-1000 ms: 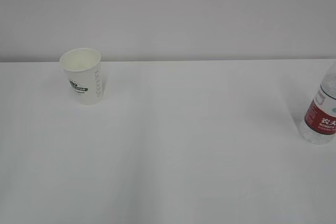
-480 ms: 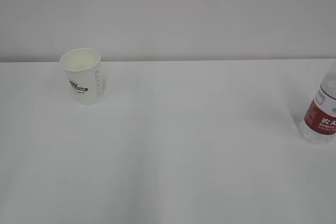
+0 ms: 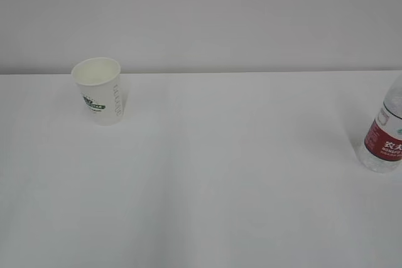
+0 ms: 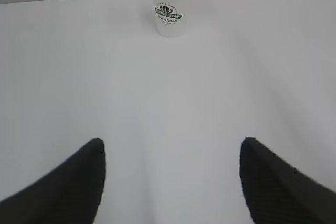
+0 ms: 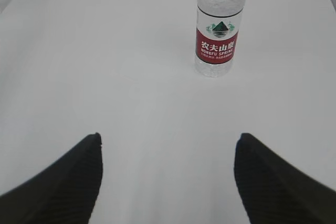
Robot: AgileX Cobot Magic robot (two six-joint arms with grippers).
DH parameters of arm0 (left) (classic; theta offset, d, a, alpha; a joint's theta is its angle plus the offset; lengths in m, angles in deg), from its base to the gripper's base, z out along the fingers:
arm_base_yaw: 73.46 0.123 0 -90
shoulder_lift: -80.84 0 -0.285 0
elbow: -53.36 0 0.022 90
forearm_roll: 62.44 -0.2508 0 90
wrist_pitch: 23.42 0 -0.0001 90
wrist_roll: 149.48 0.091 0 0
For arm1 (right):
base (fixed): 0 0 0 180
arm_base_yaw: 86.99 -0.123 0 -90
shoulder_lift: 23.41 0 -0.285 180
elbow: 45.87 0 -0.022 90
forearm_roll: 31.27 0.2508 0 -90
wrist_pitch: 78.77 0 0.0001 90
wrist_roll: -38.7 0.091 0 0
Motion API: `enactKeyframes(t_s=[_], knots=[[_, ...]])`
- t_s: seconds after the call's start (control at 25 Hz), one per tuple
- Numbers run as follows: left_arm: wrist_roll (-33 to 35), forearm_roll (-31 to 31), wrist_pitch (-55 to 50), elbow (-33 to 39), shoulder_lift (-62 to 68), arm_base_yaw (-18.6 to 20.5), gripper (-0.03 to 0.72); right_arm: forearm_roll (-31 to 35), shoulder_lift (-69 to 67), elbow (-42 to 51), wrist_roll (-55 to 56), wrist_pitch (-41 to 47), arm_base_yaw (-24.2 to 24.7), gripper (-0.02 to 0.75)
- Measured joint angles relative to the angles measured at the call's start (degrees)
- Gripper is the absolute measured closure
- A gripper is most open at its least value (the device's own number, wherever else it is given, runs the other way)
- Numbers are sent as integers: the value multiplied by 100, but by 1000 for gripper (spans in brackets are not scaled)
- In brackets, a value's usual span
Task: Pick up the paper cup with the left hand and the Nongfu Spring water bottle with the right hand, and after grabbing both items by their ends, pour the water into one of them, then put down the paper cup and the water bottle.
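Far left on table (image 3: 207, 180): paper cup (image 3: 99, 90), upright, mouth up, ready to be filled; left hand (image 4: 170, 182) well short of it, fingers (image 4: 79, 182) spread, empty. Right edge: water bottle (image 3: 384, 139), upright, well apart from cup; right hand (image 5: 168, 182) short of it, fingers (image 5: 79, 179) spread, empty.

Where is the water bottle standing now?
The water bottle stands upright at the exterior view's right edge, far from the paper cup at far left.
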Motion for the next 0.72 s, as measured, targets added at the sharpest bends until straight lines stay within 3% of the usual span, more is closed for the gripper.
enactKeyframes(t_s=[0.72], knots=[[0, 0, 0, 0, 0, 0, 109, 0, 0, 0, 0, 0, 0, 150]])
